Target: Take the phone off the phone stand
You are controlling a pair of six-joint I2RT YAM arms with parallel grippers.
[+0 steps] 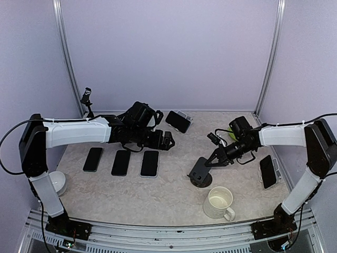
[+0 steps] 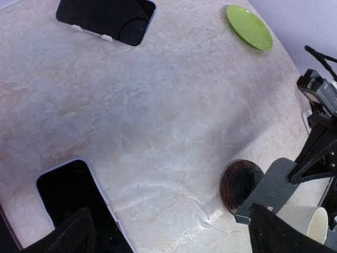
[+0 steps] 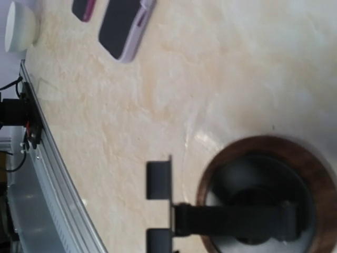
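The black phone stand [image 1: 199,172] with a round wooden base is empty; it also shows in the left wrist view [image 2: 271,188] and from above in the right wrist view [image 3: 231,219]. My right gripper [image 1: 211,159] is at the top edge of its plate and looks shut on it. My left gripper [image 1: 167,140] is open and empty, well above the table, near a dark phone [image 1: 150,163] that lies flat on it. Another dark phone [image 1: 178,121] leans on a white holder at the back [image 2: 105,18].
Two more phones [image 1: 121,162] [image 1: 93,159] lie left of the flat one. Another phone [image 1: 268,171] lies at the right edge. A cream mug [image 1: 218,203] stands near the stand. A green plate [image 2: 250,26] is at the back right. A white round object [image 1: 57,182] is at the left.
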